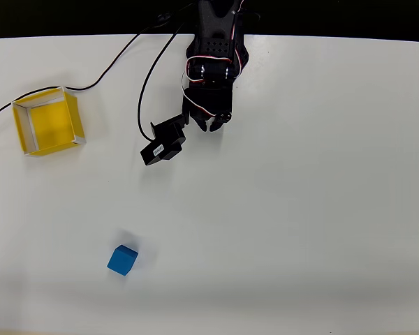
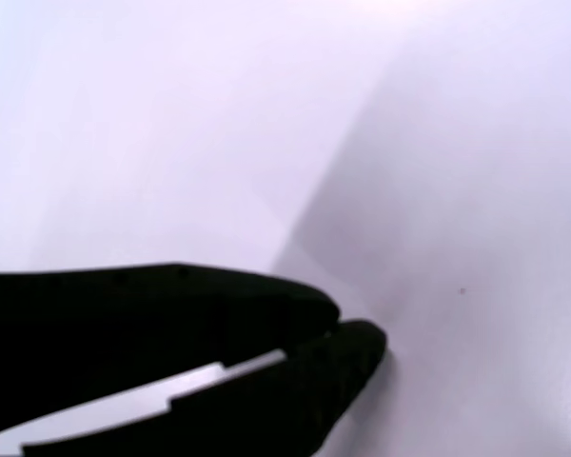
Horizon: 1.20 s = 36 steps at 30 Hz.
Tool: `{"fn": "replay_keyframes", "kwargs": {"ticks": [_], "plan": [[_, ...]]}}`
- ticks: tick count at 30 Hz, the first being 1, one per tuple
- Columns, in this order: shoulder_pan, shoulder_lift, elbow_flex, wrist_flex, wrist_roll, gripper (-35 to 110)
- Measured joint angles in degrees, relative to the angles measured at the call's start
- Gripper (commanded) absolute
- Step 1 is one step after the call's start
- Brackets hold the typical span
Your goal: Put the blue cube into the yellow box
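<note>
The blue cube (image 1: 122,259) sits alone on the white table, toward the front left of the overhead view. Far from it, at the left side, stands the yellow box (image 1: 47,121), a shallow open tray with nothing inside. My black gripper (image 1: 209,124) hangs at the back centre, well away from both the cube and the box. In the wrist view the gripper (image 2: 338,328) has its two dark fingers pressed together with nothing between them, just above bare white table.
A black cable (image 1: 119,59) runs from the arm's base across the back left toward the box. The white table (image 1: 314,209) spreads wide to the right and front. A dark edge bounds the table at the back.
</note>
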Motion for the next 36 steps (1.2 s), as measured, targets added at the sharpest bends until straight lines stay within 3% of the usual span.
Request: {"fn": "replay_keyframes", "kwargs": {"ticks": [9, 19, 27, 32, 36], "plan": [[-3.0, 0.0, 0.0, 0.0, 4.9, 2], [2.5, -0.3, 0.0, -7.8, -2.8, 29], [13.1, -18.0, -1.1, -33.4, -8.2, 36], [18.4, -30.3, -4.7, -52.6, -6.2, 33], [21.6, -40.1, -9.9, -62.1, -3.3, 43]]}}
